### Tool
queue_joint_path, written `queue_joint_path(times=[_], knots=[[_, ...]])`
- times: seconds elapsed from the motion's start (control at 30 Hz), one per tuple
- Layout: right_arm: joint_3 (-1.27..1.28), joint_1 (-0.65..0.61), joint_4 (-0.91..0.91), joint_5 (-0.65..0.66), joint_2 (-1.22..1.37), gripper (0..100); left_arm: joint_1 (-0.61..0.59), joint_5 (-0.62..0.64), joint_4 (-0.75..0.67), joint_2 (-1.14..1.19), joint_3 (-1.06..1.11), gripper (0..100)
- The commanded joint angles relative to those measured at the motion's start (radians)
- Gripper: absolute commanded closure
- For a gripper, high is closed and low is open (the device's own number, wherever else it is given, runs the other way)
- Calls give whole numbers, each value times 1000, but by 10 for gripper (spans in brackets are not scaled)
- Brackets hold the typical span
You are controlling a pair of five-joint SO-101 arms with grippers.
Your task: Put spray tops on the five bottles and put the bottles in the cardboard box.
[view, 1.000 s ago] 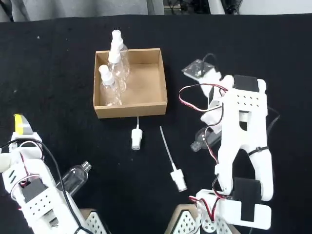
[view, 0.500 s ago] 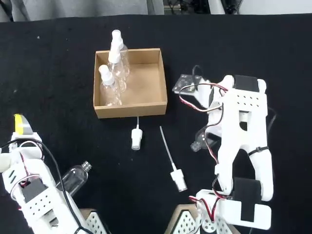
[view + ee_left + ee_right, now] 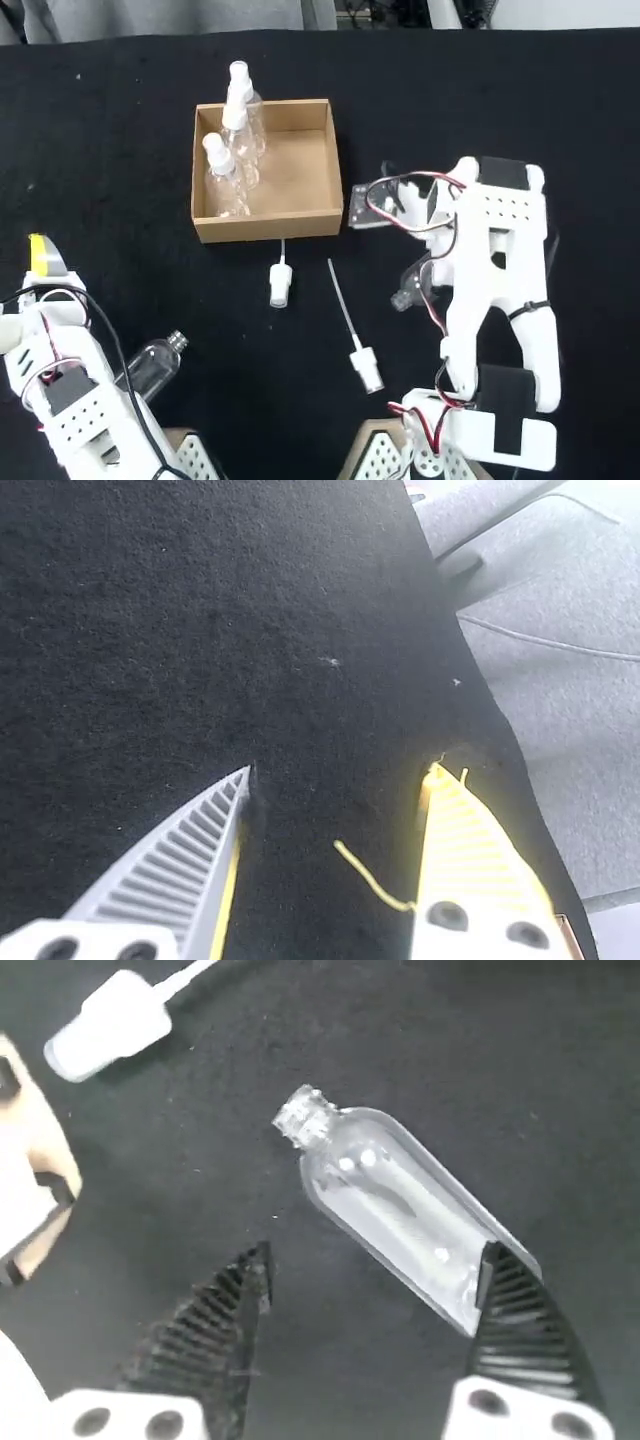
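Observation:
The cardboard box (image 3: 300, 175) holds three capped bottles (image 3: 228, 160) along its left side. An uncapped clear bottle (image 3: 395, 1205) lies on the black cloth ahead of the spread fingers of my open right gripper (image 3: 376, 1255); from above, this bottle (image 3: 408, 292) peeks out beside the right arm. A second uncapped bottle (image 3: 152, 366) lies by the left arm. Two spray tops rest in front of the box: one (image 3: 280, 284) close to it, the other (image 3: 365, 368) with a long tube. My left gripper (image 3: 341, 771) hangs open over bare cloth near the table edge.
The white right arm (image 3: 495, 290) covers much of the right side of the table. A spray top (image 3: 110, 1025) lies just beyond the bottle's neck in the right wrist view. The cloth's edge (image 3: 500, 730) runs close to the left gripper.
The right arm's wrist end has swung left and toward the front, closer to the box's front right corner. The left arm, bottles and spray tops have not moved.

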Motion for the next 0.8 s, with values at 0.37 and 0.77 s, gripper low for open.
queue_joint_path(times=[0.37, 0.77], knots=[[295, -18, -473, 26, 5, 726, -4, 2, -2, -15, -64, 752], [383, -20, -618, -86, 5, 726, -2, 2, -2, -15, -64, 752]])
